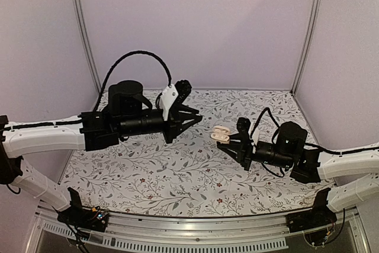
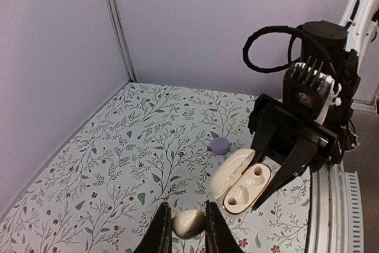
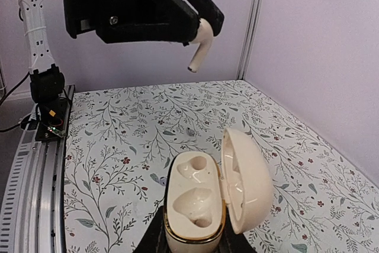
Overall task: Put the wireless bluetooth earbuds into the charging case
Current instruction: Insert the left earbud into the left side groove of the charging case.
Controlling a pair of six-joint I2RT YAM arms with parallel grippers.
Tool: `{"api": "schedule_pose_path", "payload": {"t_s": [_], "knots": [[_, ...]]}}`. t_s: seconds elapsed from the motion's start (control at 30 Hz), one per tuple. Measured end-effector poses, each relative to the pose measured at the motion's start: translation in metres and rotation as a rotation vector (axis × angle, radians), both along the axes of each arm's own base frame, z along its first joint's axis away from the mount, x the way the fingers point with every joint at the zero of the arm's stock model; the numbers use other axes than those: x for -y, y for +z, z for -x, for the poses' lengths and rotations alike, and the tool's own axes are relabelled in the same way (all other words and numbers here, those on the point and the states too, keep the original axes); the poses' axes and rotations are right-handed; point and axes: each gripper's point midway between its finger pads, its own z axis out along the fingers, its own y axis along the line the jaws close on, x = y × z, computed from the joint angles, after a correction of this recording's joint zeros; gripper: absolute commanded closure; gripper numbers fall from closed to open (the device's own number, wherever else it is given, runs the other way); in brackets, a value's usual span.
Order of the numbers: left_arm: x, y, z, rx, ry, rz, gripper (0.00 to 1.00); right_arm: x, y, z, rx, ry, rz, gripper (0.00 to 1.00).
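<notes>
lab booth: blank walls [image 1: 195,22], metal posts [image 1: 84,34]

The counter [image 1: 148,176] is white with grey-green leafy sprigs and tiny dark red flowers. The charging case [image 3: 192,202] is cream, gold-rimmed; the earbud [image 3: 200,51] cream; a small rounded case [image 2: 219,145] purple.

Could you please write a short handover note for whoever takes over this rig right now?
Left gripper: shut on one earbud, held near the charging case, not touching it.
Right gripper: shut on the open charging case, lid up.
Done: one earbud picked up, case held open. Both wells look empty.
Left: seat this earbud, then the second, which shows in no view. A small purple rounded object lies on the table beyond the case.
</notes>
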Motion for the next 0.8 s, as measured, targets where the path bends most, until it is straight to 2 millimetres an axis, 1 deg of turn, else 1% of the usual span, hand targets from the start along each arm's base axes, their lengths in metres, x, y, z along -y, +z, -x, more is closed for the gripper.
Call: {"api": "schedule_pose_path", "payload": {"t_s": [0.17,0.3,0.63,0.8], "knots": [[0.008,0.011,0.011,0.029,-0.022,0.041,0.91,-0.001,0.000,-0.001,-0.054,-0.004,-0.030,0.95],[0.014,0.012,0.016,0.043,-0.034,0.045,0.91,-0.002,0.000,-0.001,-0.079,-0.006,-0.040,0.95],[0.028,-0.011,0.022,0.041,-0.058,-0.009,0.91,-0.007,0.004,-0.002,-0.106,0.001,-0.060,0.95],[0.032,-0.015,0.024,0.045,-0.063,-0.020,0.91,-0.009,0.006,-0.002,-0.121,0.011,-0.071,0.95]]}}
